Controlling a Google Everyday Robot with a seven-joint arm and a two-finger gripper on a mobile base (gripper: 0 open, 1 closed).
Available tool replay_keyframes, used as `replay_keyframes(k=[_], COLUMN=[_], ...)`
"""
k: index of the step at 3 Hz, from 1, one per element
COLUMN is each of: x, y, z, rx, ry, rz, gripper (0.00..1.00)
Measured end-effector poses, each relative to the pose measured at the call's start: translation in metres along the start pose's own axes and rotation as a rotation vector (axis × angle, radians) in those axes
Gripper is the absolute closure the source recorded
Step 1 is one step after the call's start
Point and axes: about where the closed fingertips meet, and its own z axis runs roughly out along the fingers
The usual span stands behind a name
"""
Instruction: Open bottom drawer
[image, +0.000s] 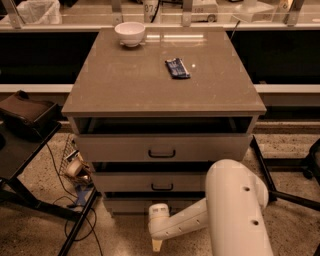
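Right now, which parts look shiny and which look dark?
Camera view: glare streaks the cabinet top beside the white bowl; the bottom drawer sits in dim shadow; the end effector hangs low before it, at the picture's bottom edge.
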Motion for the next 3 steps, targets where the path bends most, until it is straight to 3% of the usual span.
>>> replay_keyframes(k=[2, 3], x=[-0.003, -0.001], y=[-0.016, -0.011], z=[0.059, 0.059], rx=[-0.015, -0.016], ry=[0.135, 0.146], rz=[-0.076, -0.076], gripper=[0.0, 0.18])
